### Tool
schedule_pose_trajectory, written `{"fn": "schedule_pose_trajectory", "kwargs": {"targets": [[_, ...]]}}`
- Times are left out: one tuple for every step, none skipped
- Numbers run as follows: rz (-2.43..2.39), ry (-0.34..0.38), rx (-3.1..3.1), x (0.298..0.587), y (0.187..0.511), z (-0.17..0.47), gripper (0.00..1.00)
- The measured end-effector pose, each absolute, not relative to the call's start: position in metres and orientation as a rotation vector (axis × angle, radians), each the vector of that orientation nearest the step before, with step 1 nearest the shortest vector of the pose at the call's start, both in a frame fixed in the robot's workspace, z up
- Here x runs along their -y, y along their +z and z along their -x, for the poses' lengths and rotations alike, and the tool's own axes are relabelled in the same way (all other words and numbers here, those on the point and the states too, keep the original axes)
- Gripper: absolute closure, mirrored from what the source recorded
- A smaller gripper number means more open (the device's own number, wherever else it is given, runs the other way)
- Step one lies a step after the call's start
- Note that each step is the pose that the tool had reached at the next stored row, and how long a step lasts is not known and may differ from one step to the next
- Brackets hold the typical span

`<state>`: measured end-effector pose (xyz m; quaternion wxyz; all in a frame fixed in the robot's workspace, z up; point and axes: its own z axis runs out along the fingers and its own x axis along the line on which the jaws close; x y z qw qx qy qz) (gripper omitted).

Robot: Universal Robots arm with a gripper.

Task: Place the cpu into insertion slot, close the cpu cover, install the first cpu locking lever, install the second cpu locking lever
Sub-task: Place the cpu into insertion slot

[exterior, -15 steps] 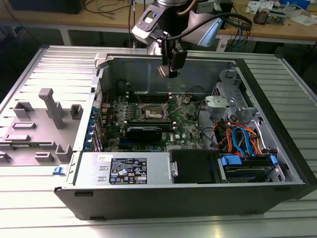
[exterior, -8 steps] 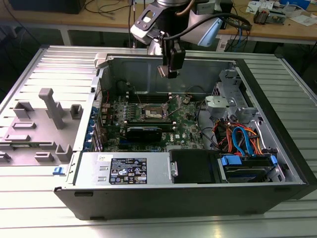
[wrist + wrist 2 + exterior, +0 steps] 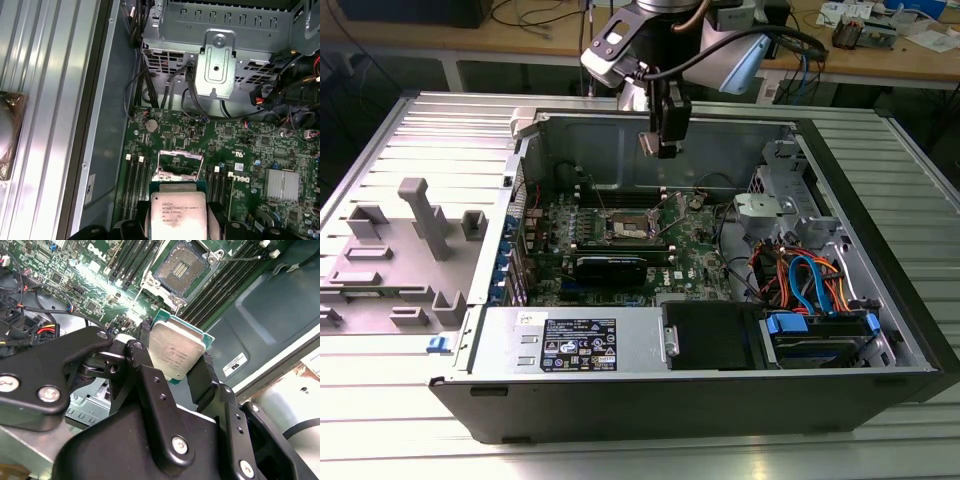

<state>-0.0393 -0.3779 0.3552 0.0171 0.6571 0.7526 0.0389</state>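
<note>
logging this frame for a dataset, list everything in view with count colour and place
case: 1, grey and black, open, on the metal table
motherboard: 1, green, inside the case
insertion slot: 1, dark, silver rim, on the motherboard, no chip in it
memory slots: several, black, beside the insertion slot
coin battery: 1, silver, on the motherboard
cables: several, blue and orange, inside the case at the exterior view's right
cpu: 1, silvery-grey, held above the motherboard
gripper: 1, black, shut on the cpu

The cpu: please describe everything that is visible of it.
The cpu is a small flat square chip: a silvery-grey metal top with faint print, on a green board whose edge shows around it. Black jaws clamp it on two opposite sides, top face toward both wrist cameras. It hangs in the air above the motherboard, apart from the open insertion slot.
</note>
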Motion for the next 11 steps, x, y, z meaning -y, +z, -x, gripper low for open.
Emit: {"fn": "schedule_pose_trajectory", "kwargs": {"targets": [[-2.048, 0.121, -2.334, 0.3779, 0.3552, 0.0393, 0.45], [-2.053, 0.121, -2.329, 0.3779, 0.3552, 0.0393, 0.45], [-2.059, 0.12, -2.323, 0.3779, 0.3552, 0.0394, 0.45], [-2.064, 0.12, -2.319, 0.3779, 0.3552, 0.0394, 0.45], [-2.07, 0.12, -2.313, 0.3779, 0.3552, 0.0394, 0.45], [-2.075, 0.12, -2.308, 0.3779, 0.3552, 0.0395, 0.45], [-2.083, 0.12, -2.301, 0.3779, 0.3551, 0.0395, 0.45], [-2.087, 0.12, -2.297, 0.3779, 0.3551, 0.0395, 0.45], [-2.091, 0.12, -2.293, 0.3779, 0.3551, 0.0395, 0.45], [-2.094, 0.12, -2.291, 0.3779, 0.3551, 0.0395, 0.45], [-2.097, 0.119, -2.288, 0.3779, 0.3551, 0.0395, 0.45]]}}
